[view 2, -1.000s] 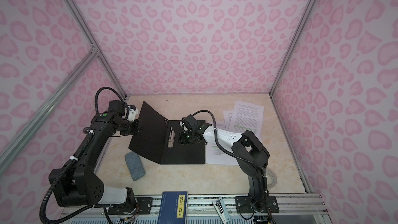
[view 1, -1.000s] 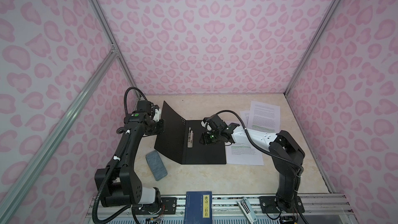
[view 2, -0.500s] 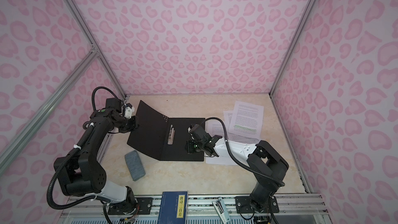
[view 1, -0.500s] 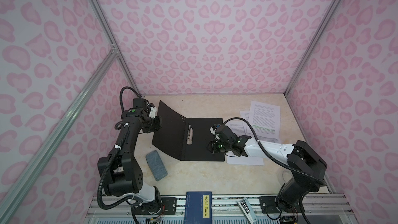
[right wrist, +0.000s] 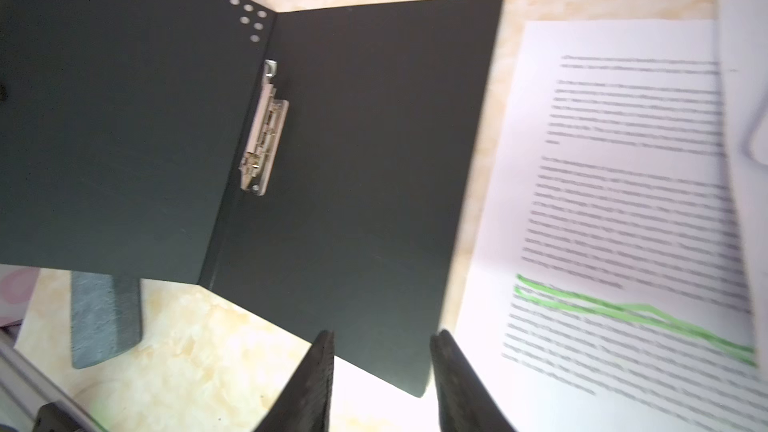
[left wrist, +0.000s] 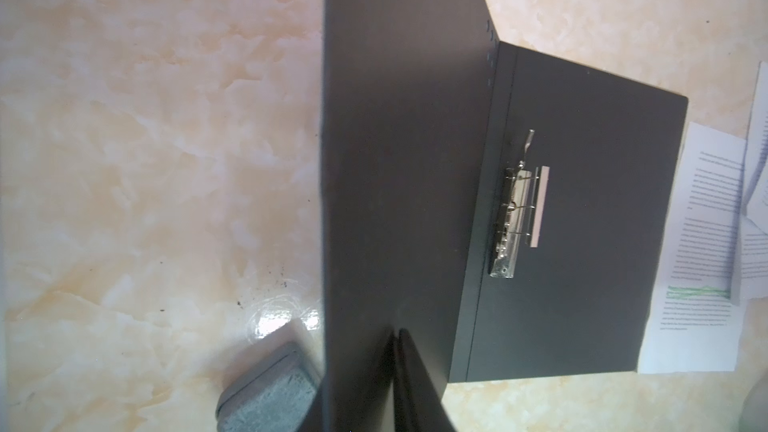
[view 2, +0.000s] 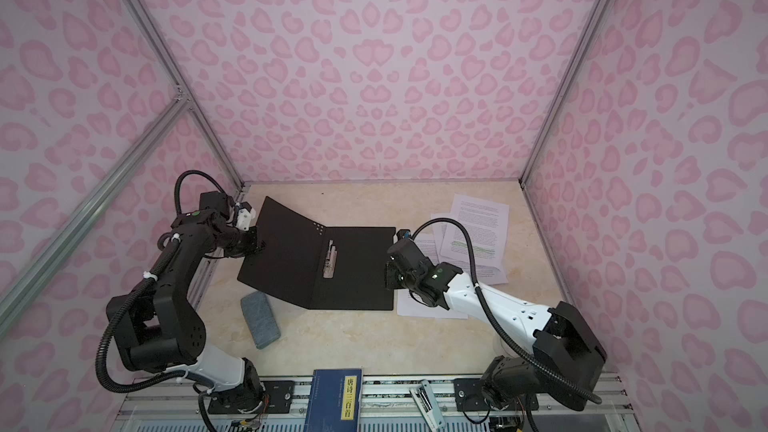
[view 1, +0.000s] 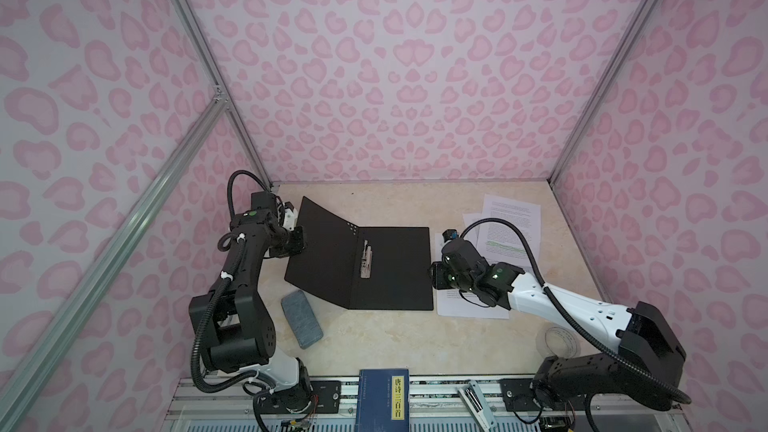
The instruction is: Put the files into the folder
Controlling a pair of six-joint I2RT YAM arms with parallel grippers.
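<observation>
- None of the files (view 1: 509, 226) is in the folder (view 1: 390, 272) yet. All three sheets lie overlapping on the worktop (view 1: 395, 342), between the folder's right edge and the worktop's right edge, reaching toward its far right corner.
- One step looks done: the folder is open, black inside up, between the middle of the worktop and its left edge. Its right half lies flat and its left cover stands tilted up off the surface.
- Nothing sits under the metal clip (view 1: 365, 261) by the spine.
- Left for you, as I judge it: pick up the sheets, lay them on the flat half, and close the cover. You are early in the task.
- Your left gripper (view 1: 297, 241) is at the raised cover's outer edge. In the left wrist view the cover runs edge-on beside one finger (left wrist: 415, 401). The other finger is hidden behind the cover, so I cannot tell whether the jaws clamp it or only straddle it.
- Your right gripper (right wrist: 382, 342) hangs over the folder's right edge near its front corner, just beside the closest sheet. Its jaws stand moderately apart and hold nothing.
</observation>
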